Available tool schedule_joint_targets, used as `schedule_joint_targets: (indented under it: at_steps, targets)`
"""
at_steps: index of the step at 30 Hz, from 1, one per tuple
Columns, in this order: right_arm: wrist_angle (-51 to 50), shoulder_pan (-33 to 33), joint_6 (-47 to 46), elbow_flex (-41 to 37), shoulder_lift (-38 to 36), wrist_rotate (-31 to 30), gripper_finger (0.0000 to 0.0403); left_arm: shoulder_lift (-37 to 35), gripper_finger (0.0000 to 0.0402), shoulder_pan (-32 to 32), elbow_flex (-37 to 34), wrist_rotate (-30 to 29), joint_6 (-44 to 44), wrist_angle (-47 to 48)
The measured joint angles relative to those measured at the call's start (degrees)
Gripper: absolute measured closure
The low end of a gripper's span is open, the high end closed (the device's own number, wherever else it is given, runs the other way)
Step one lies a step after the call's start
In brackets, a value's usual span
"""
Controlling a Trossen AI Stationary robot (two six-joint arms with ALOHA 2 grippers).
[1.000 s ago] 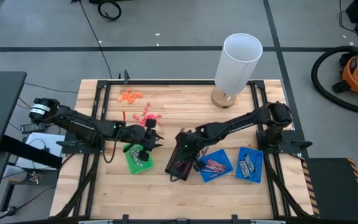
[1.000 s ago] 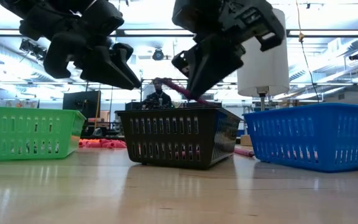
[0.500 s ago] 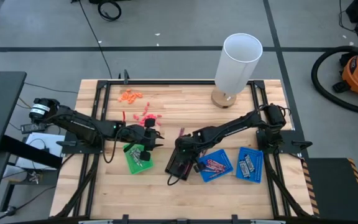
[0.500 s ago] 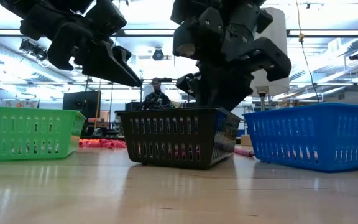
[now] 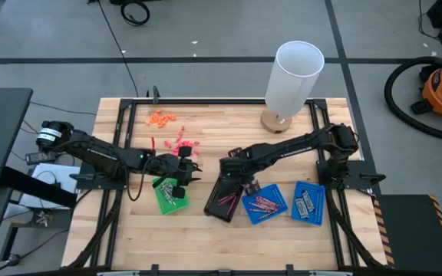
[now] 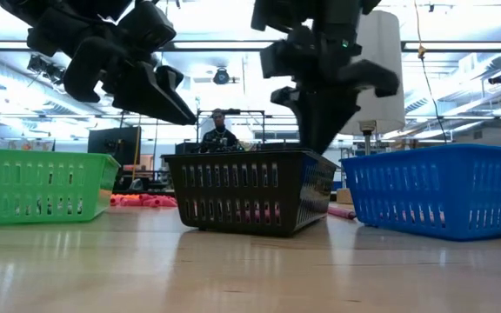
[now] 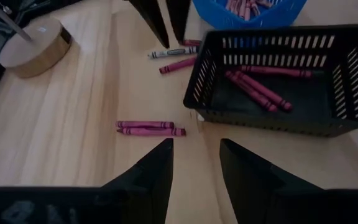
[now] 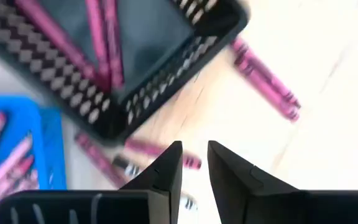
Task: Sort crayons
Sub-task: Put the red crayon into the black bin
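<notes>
Over the black tray: my right gripper [image 5: 235, 170] hangs just above the far rim of the black tray [image 5: 227, 197], fingers apart with a narrow gap and nothing between them.
Right gripper, low view: it [image 6: 320, 143] points down at the tray's back edge.
Left gripper: my left gripper [image 5: 181, 175] hovers over the table between the green and black trays, fingers spread, empty.
Crayons in black tray: several magenta crayons [image 7: 258, 88] lie flat on its floor.
Loose crayons: two magenta crayons [image 7: 149, 128] lie side by side on the table [image 5: 206, 238] just beside the black tray; a few more [image 7: 178, 62] lie near its far corner, one with a pale wrapper.
Blue trays: the nearer blue tray [image 5: 265, 203] holds pink-magenta crayons; the outer blue tray [image 5: 308, 202] holds grey ones.
Green tray contents: a few grey sticks, hard to make out.
</notes>
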State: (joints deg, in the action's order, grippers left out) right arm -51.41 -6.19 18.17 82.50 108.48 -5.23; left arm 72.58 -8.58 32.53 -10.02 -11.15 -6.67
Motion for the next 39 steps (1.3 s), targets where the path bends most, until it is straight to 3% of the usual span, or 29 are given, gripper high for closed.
schedule_joint_targets:
  at_steps: [5, 17, 39]
  targets:
    - [-1.96, 1.93, 4.19, -1.71, 0.11, 1.57, 0.0316, 0.0, 0.026, 0.0, 0.0, -0.01, -1.55, 0.07]
    - [3.37, 2.2, 24.43, -7.12, 0.16, 0.28, 0.0278, 0.0, 0.026, -0.02, 0.0, -0.01, -1.7, 0.08]
    - [4.36, 1.25, 38.71, -7.41, 5.36, -3.96, 0.0279, 0.0, 0.026, 0.07, 0.0, -0.01, -1.67, 0.23]
